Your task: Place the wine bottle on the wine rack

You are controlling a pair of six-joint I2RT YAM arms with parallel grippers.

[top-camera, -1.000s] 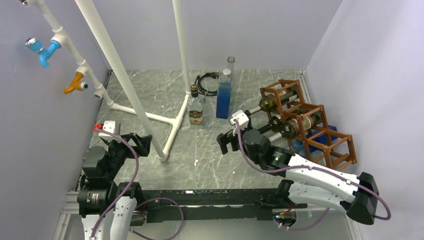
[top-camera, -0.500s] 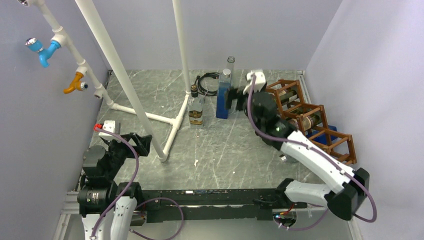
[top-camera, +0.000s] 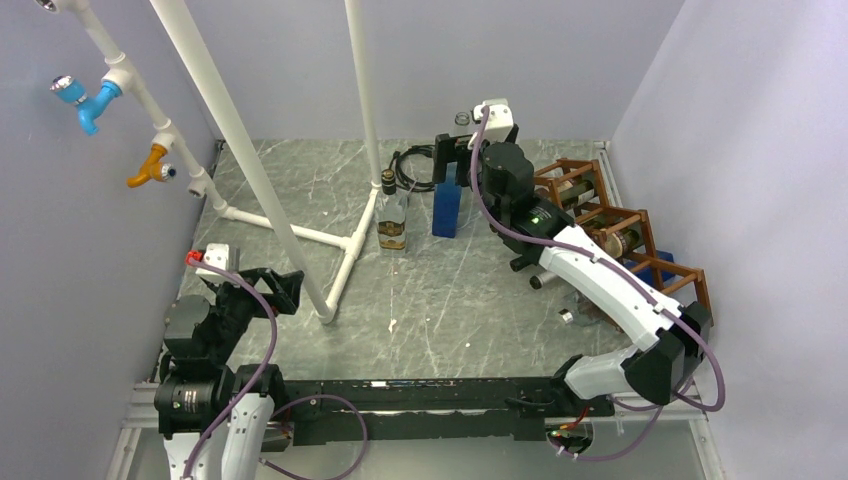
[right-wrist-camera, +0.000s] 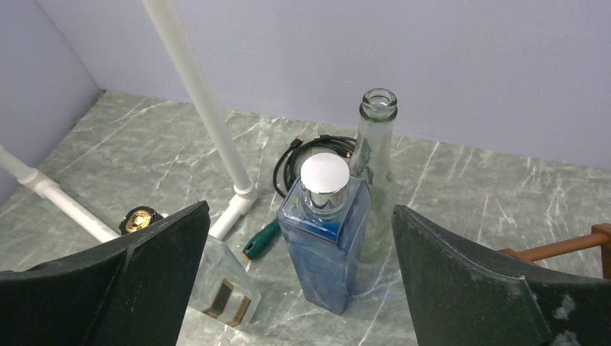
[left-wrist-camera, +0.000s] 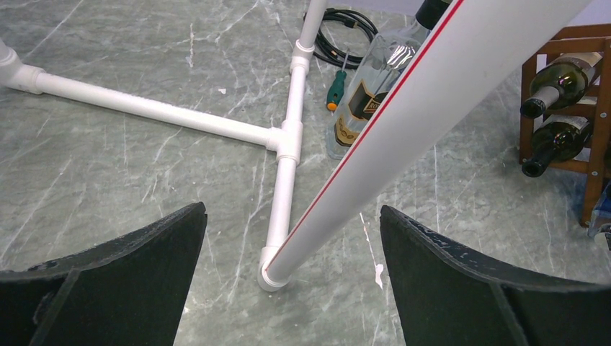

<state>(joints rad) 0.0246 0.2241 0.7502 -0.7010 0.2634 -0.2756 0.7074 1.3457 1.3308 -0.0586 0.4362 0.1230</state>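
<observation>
A clear, uncapped wine bottle stands upright at the back of the table, right behind a square blue bottle with a silver cap. My right gripper hovers open above and in front of both, holding nothing; from above it hides most of the clear bottle. The reddish-brown wine rack stands at the right, with dark wine bottles lying in its cells. My left gripper is open and empty near the front left, facing a slanted white pipe.
A white pipe frame with slanted and upright poles fills the left and middle. A square clear bottle with a gold label stands beside it. A black cable coil and a green-handled screwdriver lie near the bottles.
My right arm has swung away from the front of the rack to the back of the table, over the blue and clear bottles. The left arm has not moved.
</observation>
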